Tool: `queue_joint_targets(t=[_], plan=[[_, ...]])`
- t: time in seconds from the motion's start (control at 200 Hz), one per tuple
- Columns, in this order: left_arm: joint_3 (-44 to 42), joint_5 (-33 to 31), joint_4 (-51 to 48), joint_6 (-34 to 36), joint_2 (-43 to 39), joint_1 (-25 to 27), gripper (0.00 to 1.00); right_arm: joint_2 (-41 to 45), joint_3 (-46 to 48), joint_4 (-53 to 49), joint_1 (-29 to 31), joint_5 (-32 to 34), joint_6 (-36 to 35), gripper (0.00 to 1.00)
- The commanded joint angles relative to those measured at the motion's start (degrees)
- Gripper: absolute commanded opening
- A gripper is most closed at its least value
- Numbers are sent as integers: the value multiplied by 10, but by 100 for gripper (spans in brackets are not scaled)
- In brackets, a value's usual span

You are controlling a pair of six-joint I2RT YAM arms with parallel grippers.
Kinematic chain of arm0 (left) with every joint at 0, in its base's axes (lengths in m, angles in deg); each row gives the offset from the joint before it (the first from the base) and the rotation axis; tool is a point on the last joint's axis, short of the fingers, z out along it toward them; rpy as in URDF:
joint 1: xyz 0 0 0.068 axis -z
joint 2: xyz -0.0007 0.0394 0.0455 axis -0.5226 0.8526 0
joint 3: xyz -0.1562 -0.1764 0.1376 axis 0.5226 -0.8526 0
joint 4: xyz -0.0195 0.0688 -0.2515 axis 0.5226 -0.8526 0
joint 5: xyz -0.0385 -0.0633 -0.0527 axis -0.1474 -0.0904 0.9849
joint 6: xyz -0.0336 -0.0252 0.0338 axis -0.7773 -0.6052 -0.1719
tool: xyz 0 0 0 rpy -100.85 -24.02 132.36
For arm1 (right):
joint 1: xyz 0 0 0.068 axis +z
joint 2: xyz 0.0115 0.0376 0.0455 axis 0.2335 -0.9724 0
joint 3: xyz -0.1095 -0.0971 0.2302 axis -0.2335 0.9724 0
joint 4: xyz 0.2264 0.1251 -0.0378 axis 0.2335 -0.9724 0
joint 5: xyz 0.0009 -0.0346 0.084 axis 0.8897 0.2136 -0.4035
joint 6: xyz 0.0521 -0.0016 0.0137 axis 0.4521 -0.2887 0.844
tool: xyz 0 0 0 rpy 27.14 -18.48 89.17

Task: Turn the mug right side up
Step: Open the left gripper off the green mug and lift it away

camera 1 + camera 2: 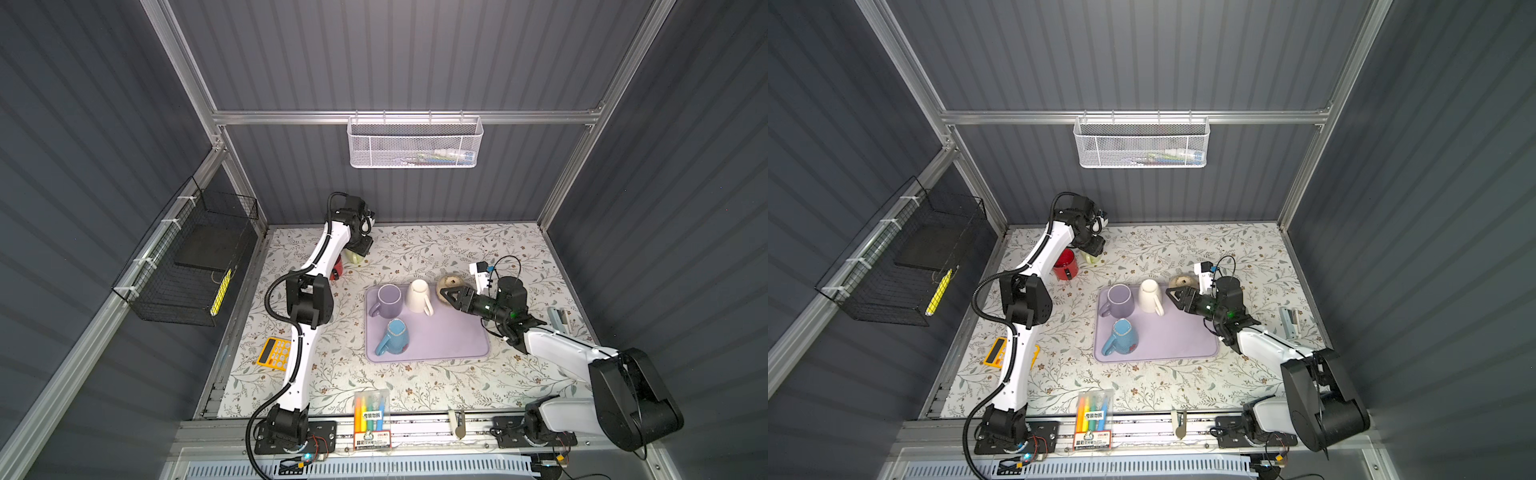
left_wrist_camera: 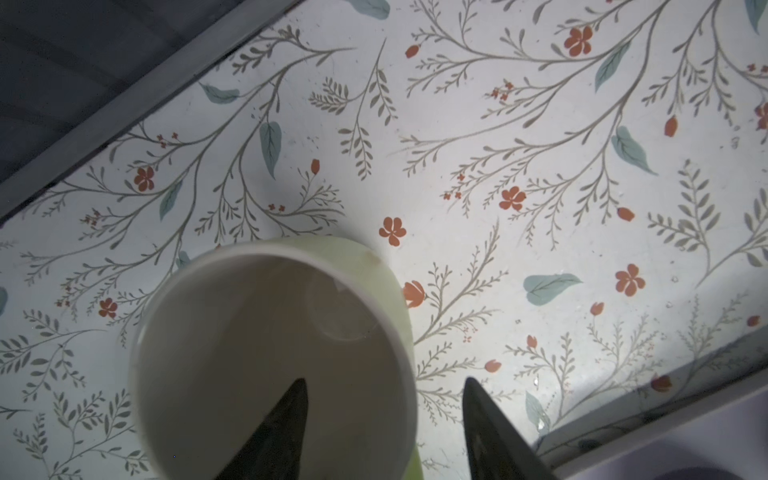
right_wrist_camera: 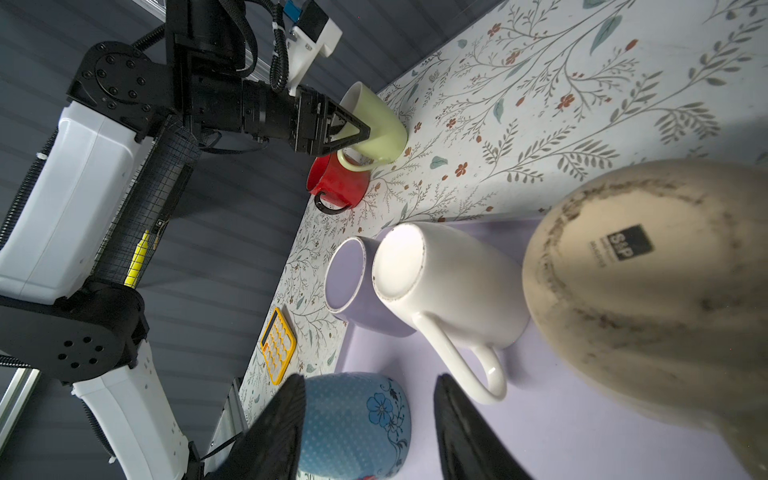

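Here, the green mug (image 2: 249, 332) rim sits between left fingers (image 2: 286, 424).

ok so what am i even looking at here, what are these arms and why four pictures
Two robot arms stand at the near edge of a flowery table. Two pictures look down from overhead and are nearly alike; the other two come from a camera on each arm's wrist. Each arm ends in a two-fingered pincer. The left pincer is open astride the wall of an upright green mug, one finger inside, gripping nothing. The right pincer is open and empty near a beige mug standing bottom up. On the purple mat a white mug is also bottom up, beside a purple mug and a blue mug.
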Motion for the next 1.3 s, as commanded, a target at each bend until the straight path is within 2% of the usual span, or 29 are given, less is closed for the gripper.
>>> queue_joint_targets(t=[0.0,0.32,0.57,0.74,1.006,1.291], plan=[[6,1,-9,0,1,3,62,7,-12,-3,3,2,-10,52],[-15,12,33,0,-51,6,68,7,-16,-12,5,6,-14,53],[-116,32,103,23,-156,16,71,17,-25,-35,5,11,-33,53],[-191,-2,142,27,-230,29,72,19,-36,-57,5,12,-50,53],[-293,-22,178,19,-331,43,73,26,-48,-84,5,18,-66,54],[-462,-52,204,-14,-483,68,73,22,-57,-89,4,19,-70,54]])
